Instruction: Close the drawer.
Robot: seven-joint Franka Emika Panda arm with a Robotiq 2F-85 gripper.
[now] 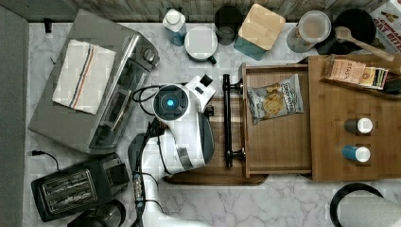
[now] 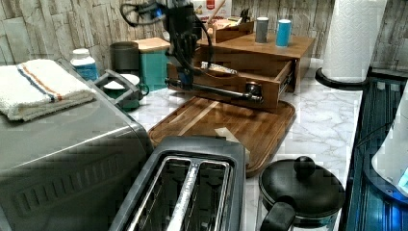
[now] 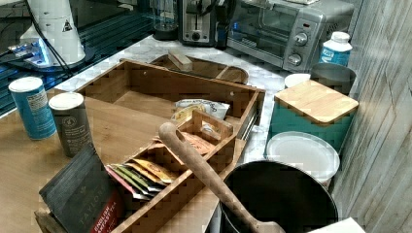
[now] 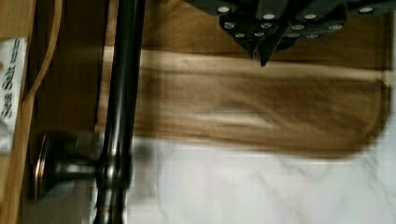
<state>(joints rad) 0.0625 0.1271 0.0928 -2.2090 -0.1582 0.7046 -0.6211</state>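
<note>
One shallow light-brown bamboo drawer (image 1: 279,137) stands pulled fully out of its bamboo box (image 1: 354,118), its long black metal bar handle (image 1: 227,120) jutting toward nine o'clock in the top view, over a darker rounded wooden serving tray (image 2: 231,125). A crinkled chip bag (image 1: 274,99) lies inside toward twelve o'clock. The white robot arm's gripper (image 4: 261,51) hangs above the tray just beside the handle, fingers pinched together to a point, holding nothing. A silver toaster oven (image 1: 90,85) sits further toward nine o'clock.

chip bag (image 1: 274,100) inside open drawer (image 1: 279,156)
</note>
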